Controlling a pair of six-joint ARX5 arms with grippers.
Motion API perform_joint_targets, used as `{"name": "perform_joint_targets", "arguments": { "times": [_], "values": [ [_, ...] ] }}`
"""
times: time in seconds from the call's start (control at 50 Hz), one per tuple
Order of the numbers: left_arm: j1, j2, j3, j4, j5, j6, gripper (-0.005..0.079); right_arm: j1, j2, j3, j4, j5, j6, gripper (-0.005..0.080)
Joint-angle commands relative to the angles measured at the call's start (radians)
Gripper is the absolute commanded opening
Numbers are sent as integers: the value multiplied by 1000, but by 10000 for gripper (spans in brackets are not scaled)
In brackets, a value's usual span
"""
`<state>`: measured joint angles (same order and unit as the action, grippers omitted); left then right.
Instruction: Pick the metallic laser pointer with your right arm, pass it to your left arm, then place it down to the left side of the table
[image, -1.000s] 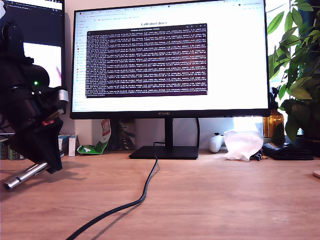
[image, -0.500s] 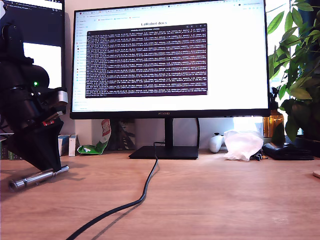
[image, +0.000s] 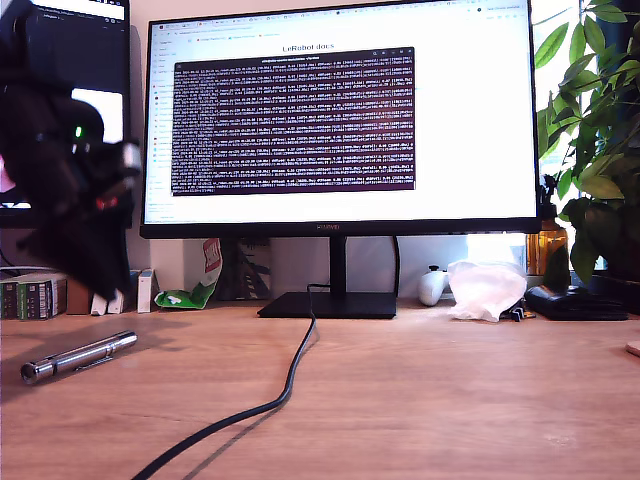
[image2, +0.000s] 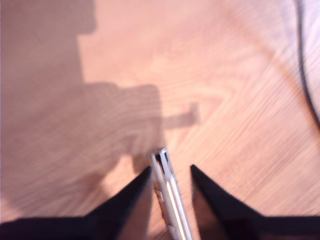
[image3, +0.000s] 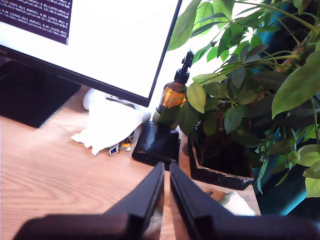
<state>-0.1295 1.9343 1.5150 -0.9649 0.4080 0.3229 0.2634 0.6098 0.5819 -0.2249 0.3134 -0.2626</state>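
wooden table (image: 420, 400), laser pointer (image: 78, 356) lying flat, monitor (image: 340, 115) behind, first tool (image2: 170, 172) parted, second tool (image3: 166, 169) near closed

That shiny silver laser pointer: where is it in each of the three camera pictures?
Exterior view: the metallic laser pointer lies on the table near the exterior view's left edge, below the raised arm.
First wrist view: the pointer lies between my first gripper's open jaws.
Second wrist view: not in it.
Shared landmark: the black cable.
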Motion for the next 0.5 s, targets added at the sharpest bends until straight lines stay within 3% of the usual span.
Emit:
{"name": "perform_joint_targets", "arguments": {
  "times": [0.0, 0.06, 0.18, 0.34, 0.48],
  "values": [
    [8, 8, 1, -40, -27, 10, 42, 5, -2, -14, 14, -1, 2, -7],
    [11, 8, 2, -69, -60, 10, -28, 5, -2, -14, 19, -1, 5, -7],
    [16, 8, 2, -113, -134, 6, -22, 5, -2, -14, 29, -1, 5, -7],
    [18, 0, 2, -113, -280, -104, -22, 5, -1, -14, 23, 0, 5, -7],
    [20, -3, 2, -129, -265, -134, -22, 5, 1, -13, 24, 0, 32, -7]
  ]
}}
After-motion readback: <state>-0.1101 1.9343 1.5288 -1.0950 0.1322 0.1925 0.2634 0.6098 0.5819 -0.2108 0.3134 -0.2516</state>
